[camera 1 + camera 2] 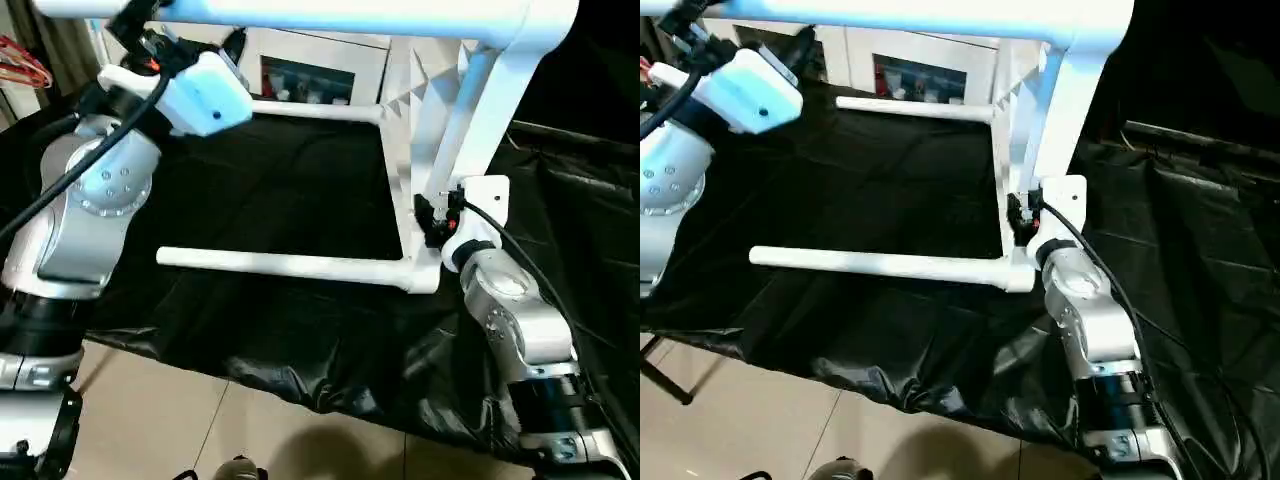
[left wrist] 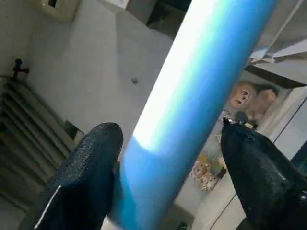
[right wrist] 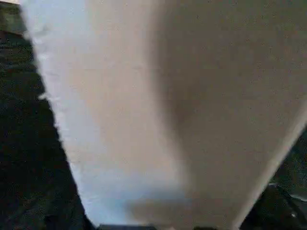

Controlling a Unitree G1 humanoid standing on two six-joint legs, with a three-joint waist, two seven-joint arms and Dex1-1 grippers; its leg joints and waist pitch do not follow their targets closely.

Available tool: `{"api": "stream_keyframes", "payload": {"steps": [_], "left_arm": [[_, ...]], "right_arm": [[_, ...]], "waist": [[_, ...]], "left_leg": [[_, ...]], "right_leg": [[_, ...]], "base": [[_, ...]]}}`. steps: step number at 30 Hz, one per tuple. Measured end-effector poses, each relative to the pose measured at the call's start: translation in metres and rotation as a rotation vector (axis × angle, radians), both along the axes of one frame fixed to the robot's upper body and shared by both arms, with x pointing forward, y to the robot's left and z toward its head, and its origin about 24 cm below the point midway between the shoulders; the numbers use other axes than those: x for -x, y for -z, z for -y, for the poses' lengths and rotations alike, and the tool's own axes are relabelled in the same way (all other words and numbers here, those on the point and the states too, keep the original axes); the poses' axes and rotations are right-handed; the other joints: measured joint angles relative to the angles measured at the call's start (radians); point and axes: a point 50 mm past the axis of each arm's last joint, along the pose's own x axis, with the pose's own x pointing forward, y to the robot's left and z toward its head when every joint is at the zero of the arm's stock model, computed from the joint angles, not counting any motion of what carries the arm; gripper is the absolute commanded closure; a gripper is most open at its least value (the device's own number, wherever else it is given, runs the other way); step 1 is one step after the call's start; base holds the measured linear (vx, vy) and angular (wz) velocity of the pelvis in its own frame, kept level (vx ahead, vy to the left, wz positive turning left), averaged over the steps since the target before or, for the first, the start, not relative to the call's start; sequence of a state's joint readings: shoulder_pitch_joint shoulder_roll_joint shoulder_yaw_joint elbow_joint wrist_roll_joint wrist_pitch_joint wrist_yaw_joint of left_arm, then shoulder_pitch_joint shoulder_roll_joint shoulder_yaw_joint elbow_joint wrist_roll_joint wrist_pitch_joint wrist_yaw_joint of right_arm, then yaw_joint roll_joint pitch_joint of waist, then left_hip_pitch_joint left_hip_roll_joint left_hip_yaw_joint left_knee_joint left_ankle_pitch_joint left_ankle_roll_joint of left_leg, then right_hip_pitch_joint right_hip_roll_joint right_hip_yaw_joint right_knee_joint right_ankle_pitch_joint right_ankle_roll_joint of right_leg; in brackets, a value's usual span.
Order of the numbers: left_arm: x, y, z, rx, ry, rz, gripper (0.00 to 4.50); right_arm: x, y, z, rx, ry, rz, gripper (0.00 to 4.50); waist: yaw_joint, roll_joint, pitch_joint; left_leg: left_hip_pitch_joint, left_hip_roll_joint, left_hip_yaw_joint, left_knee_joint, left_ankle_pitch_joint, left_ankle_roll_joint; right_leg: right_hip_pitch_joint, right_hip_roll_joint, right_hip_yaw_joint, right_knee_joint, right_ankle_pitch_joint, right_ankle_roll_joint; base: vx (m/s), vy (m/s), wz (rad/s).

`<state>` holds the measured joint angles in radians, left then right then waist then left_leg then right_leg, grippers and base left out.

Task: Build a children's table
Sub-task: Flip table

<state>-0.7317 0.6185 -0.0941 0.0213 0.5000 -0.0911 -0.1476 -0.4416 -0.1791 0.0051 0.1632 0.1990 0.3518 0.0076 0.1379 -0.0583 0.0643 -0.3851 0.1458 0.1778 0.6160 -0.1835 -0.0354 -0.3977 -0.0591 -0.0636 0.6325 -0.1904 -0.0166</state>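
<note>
1. The left arm reaches up and forward, its silver forearm and round joint housing raised high on the left side of the head view.
2. The left gripper stands with its two black fingers spread wide, one on either side of a table leg.
3. The right arm stretches forward and low, its silver forearm angled upward.
4. The right gripper sits against the tabletop edge; its finger spacing cannot be made out.

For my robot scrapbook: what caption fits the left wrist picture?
The left gripper, its black fingers apart, straddles a white table leg.
</note>
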Motion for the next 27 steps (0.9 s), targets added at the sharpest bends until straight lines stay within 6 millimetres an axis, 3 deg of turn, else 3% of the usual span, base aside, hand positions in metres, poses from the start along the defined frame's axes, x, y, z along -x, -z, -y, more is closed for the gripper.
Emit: {"api": "stream_keyframes", "payload": {"steps": [2, 4, 7, 10, 15, 21, 27], "left_arm": [[-0.002, -0.001, -0.001, 0.006, -0.012, 0.004, 0.79], [-0.004, -0.004, -0.003, 0.022, -0.019, 0.007, 1.16], [-0.004, -0.005, -0.004, 0.044, -0.012, 0.006, 1.23], [-0.005, -0.004, -0.002, 0.059, -0.001, -0.001, 1.59], [-0.006, -0.002, -0.001, 0.058, -0.003, -0.021, 1.91], [-0.009, 0.004, 0.007, 0.113, 0.023, -0.088, 2.02], [-0.011, 0.003, 0.014, 0.212, 0.073, -0.115, 2.02]], "right_arm": [[-0.001, 0.001, 0.000, -0.003, 0.002, 0.006, 2.37], [-0.002, 0.001, 0.001, -0.005, 0.003, 0.010, 2.50], [-0.002, 0.002, 0.001, -0.002, 0.004, 0.014, 2.54], [-0.002, 0.002, 0.002, 0.002, 0.005, 0.016, 2.56], [-0.002, 0.002, 0.003, 0.016, 0.011, 0.024, 2.57], [-0.008, -0.006, 0.021, 0.086, 0.023, 0.045, 2.57], [-0.020, -0.036, 0.047, 0.174, 0.022, 0.100, 2.59]], "waist": [[0.001, 0.002, 0.000], [0.000, 0.003, 0.000], [0.002, 0.005, -0.001], [0.003, 0.007, -0.002], [0.004, 0.017, -0.002], [0.011, 0.042, 0.001], [0.016, 0.071, 0.005]], "left_leg": [[0.000, 0.000, 0.000, 0.000, 0.000, 0.000], [0.000, 0.000, 0.000, 0.000, 0.000, -0.001], [0.000, 0.000, 0.000, 0.000, 0.000, -0.001], [0.000, 0.000, 0.000, 0.000, 0.000, -0.001], [0.000, 0.000, 0.000, 0.000, 0.000, -0.001], [-0.001, -0.001, 0.002, 0.000, 0.001, -0.001], [-0.006, 0.000, 0.002, 0.000, 0.003, 0.003]], "right_leg": [[0.000, 0.000, 0.000, 0.000, 0.000, 0.000], [0.000, 0.000, 0.000, 0.000, 0.000, -0.001], [0.000, 0.000, -0.001, 0.000, 0.000, -0.001], [0.000, 0.000, -0.001, 0.000, 0.001, -0.001], [0.000, 0.000, -0.001, 0.000, 0.001, -0.001], [0.000, -0.002, 0.000, 0.000, 0.002, -0.002], [-0.006, -0.002, -0.001, 0.001, 0.005, 0.001]], "base": [[0.000, 0.000, 0.00], [0.000, 0.000, 0.00], [0.000, 0.000, 0.00], [0.000, 0.000, 0.00], [0.000, 0.000, 0.00], [0.000, 0.000, 0.00], [0.000, 0.000, 0.00]]}}
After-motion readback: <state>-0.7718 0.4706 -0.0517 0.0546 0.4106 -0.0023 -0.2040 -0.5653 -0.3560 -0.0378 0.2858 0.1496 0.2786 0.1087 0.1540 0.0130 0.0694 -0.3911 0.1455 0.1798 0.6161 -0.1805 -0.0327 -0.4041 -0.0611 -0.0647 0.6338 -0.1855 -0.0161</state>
